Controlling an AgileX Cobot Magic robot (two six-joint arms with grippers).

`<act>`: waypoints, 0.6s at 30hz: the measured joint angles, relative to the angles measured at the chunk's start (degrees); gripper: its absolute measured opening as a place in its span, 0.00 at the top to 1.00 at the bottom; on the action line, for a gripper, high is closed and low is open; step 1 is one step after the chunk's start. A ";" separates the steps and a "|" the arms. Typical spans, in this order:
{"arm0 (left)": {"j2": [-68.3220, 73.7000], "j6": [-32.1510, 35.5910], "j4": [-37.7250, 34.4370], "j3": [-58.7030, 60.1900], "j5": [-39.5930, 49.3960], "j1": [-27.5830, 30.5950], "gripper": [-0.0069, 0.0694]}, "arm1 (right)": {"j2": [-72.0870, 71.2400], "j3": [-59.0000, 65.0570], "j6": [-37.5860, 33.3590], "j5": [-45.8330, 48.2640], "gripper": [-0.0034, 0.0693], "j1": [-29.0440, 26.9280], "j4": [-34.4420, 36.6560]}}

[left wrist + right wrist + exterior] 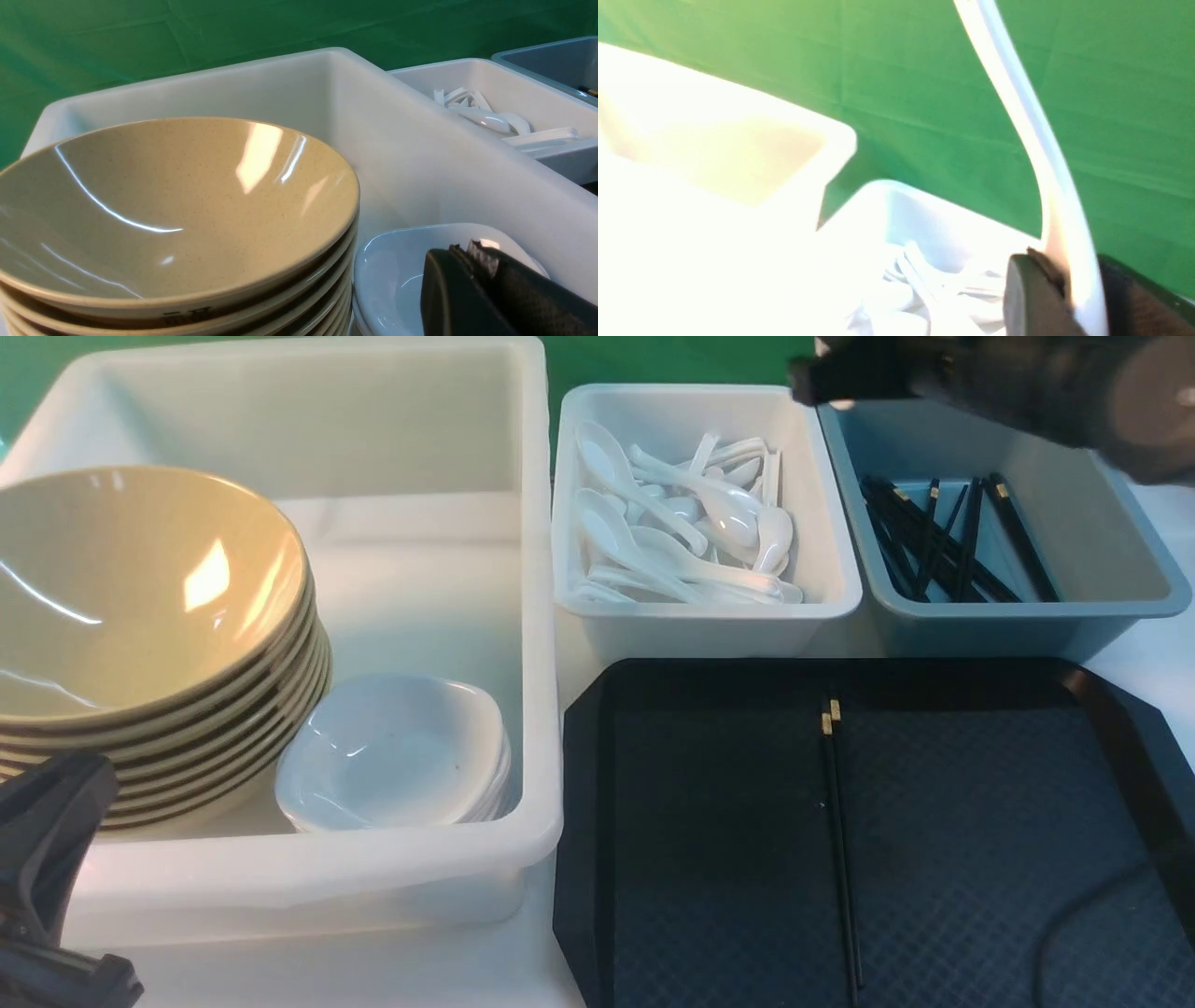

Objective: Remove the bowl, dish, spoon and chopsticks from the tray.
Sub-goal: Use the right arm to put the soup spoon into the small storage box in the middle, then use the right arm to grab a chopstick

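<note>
The black tray (583, 803) lies at the front right with only the chopsticks (837, 831) on it, a black pair lying lengthwise. A white spoon (1017, 93) rises by its long handle from my right gripper (1064, 266), which is shut on it. That gripper (812, 378) hovers, blurred, above the far rims of the spoon tub and the grey tub. The yellow bowl (140, 588) tops a stack in the big white tub, with the white dish (392, 751) beside it. My left gripper (47, 859) is shut and empty near the dish (397, 280).
The large white tub (537, 616) fills the left side. A small white tub (840, 588) holds several white spoons. A grey tub (1120, 588) at the back right holds several black chopsticks. A dark cable (1074, 915) crosses the tray's front right corner.
</note>
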 joint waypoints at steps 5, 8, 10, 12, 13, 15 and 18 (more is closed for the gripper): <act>0.00 0.00 -0.01 0.00 1.22 0.00 0.92 | 7.70 -7.49 0.00 15.81 0.49 -1.87 -0.09; 0.00 0.00 -0.01 0.00 1.32 0.00 0.92 | 7.70 -9.94 2.31 25.23 0.33 -3.51 -0.35; 0.00 0.00 -0.01 0.00 1.51 0.00 0.92 | 6.49 -10.92 5.67 31.27 0.26 -4.56 -0.67; 0.00 0.00 -0.01 0.00 1.51 0.00 0.92 | 4.76 -11.33 9.89 40.39 0.23 -5.14 -1.45; 0.00 0.00 -0.01 0.00 1.31 0.00 0.92 | 4.19 -11.33 11.34 44.06 0.23 -5.23 -2.28; 0.00 0.00 -0.01 0.00 0.82 0.00 0.92 | 3.27 -10.06 13.98 51.45 0.22 -4.88 -3.99; 0.00 0.00 -0.01 0.00 0.11 0.00 0.92 | 2.85 -3.98 17.14 54.83 0.23 -3.34 -7.66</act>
